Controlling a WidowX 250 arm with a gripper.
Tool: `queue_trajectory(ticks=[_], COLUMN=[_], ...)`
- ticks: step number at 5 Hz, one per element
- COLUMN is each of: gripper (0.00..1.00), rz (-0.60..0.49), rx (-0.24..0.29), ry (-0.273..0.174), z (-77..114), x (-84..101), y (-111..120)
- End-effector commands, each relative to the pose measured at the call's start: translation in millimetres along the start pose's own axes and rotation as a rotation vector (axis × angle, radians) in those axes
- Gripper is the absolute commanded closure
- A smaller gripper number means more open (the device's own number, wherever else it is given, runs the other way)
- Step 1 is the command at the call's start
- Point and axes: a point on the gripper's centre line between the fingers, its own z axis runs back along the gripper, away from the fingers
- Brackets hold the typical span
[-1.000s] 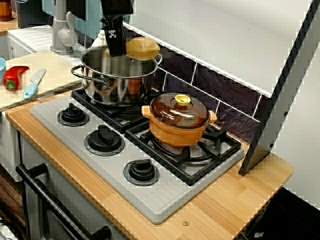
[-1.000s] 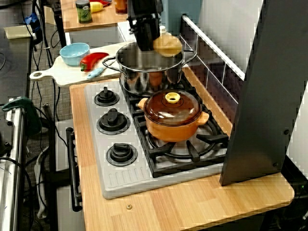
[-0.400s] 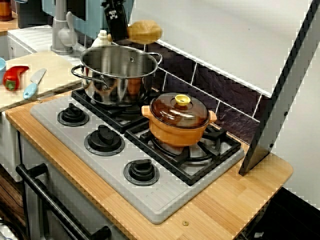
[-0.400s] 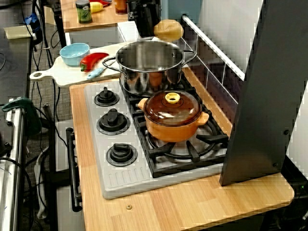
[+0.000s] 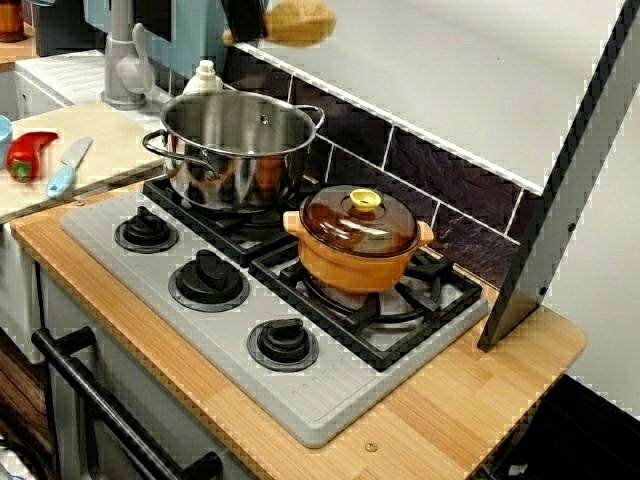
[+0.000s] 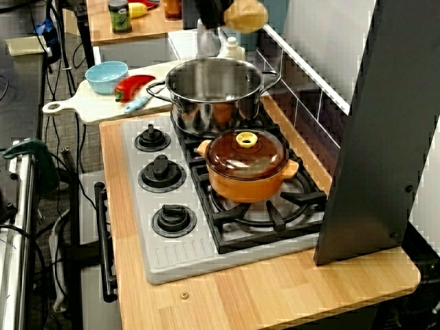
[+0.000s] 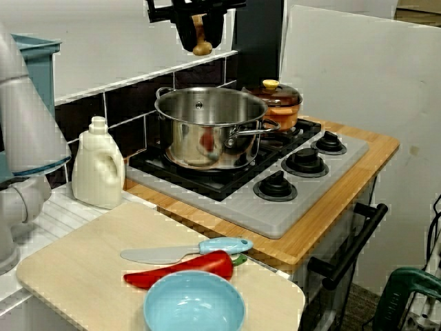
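1. Jaws, dark and high at the top edge of every view, are clamped on one end of a tan bun-shaped piece [image 5: 292,20].
2. Seen from the stove's front, the piece's long axis lies about level. Its free rounded end points right, along the tiled back wall [image 5: 420,165].
3. The piece hangs in the air well above the steel pot [image 5: 238,150], toward the pot's wall side, touching only the jaws.
4. From the cutting-board side, only a narrow strip of the piece shows between the fingers [image 7: 185,31], rounded at its lower end.
5. The pot stands on the stove's black grate [image 5: 400,320]. An orange casserole [image 5: 358,250] with a brown glass lid sits just beside it.
6. A white jug [image 7: 98,165] stands beside the stove. On the cutting board [image 7: 76,262] lie a red pepper [image 7: 180,269], a blue-handled knife [image 7: 186,250] and a blue bowl [image 7: 194,307].
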Motion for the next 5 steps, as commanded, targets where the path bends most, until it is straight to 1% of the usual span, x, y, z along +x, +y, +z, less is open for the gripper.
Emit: queue_trajectory(ticks=[1, 2, 3, 4, 5], gripper=[1.0, 1.0, 1.0, 1.0, 1.0], rz=[-0.029, -0.06, -0.071, -0.082, -0.09], rx=[0.032, 0.028, 0.028, 0.017, 0.015], ry=[-0.044, -0.028, -0.019, -0.018, -0.019], z=[33.6, 35.5, 37.3, 42.9, 46.0], x=[19.6, 31.3, 36.5, 44.0, 46.8], y=[-2.0, -15.7, -22.4, -28.6, -31.6])
